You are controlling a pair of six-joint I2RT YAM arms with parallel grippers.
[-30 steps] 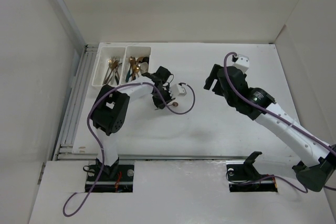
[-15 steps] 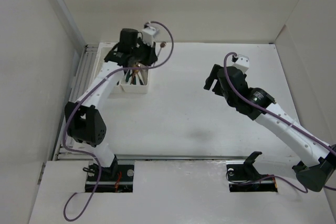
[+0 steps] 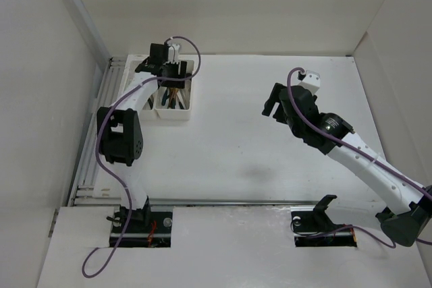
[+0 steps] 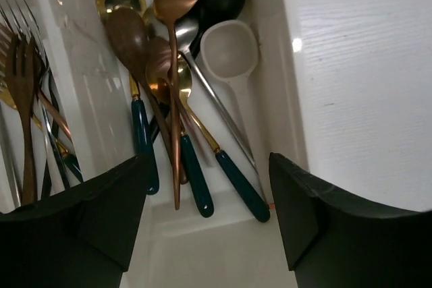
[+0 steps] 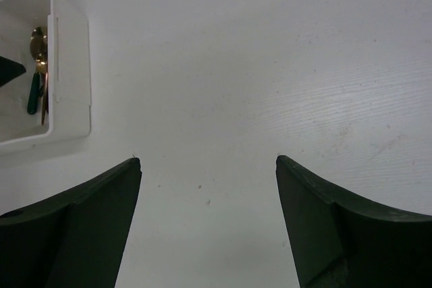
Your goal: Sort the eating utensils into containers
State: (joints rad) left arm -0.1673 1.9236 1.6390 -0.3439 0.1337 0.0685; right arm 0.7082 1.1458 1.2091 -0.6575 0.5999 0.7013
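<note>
Two white containers stand side by side at the table's back left. The right container (image 3: pixel 177 111) (image 4: pixel 202 247) holds spoons (image 4: pixel 177 65) in gold, copper, black and silver, some with teal handles; a copper spoon lies on top. Forks (image 4: pixel 23 99) fill the left container (image 3: pixel 129 92), and the left arm hides part of it. My left gripper (image 3: pixel 169 75) (image 4: pixel 209 166) hovers open over the spoon handles, nothing between its fingers. Over the bare table (image 5: pixel 270 65) at the right, my right gripper (image 3: pixel 273 107) (image 5: pixel 208 166) stands open and empty. The right wrist view catches the spoon container (image 5: pixel 67 65) at its upper left.
White enclosure walls rise behind and beside the table (image 3: pixel 236 153). A metal rail (image 3: pixel 94 139) runs along the left edge beside the containers. The right arm's links (image 3: pixel 364 160) stretch across the right half.
My left arm swung from the table's middle back to over the spoon container, and its jaws went from shut to open. The right arm stayed still.
</note>
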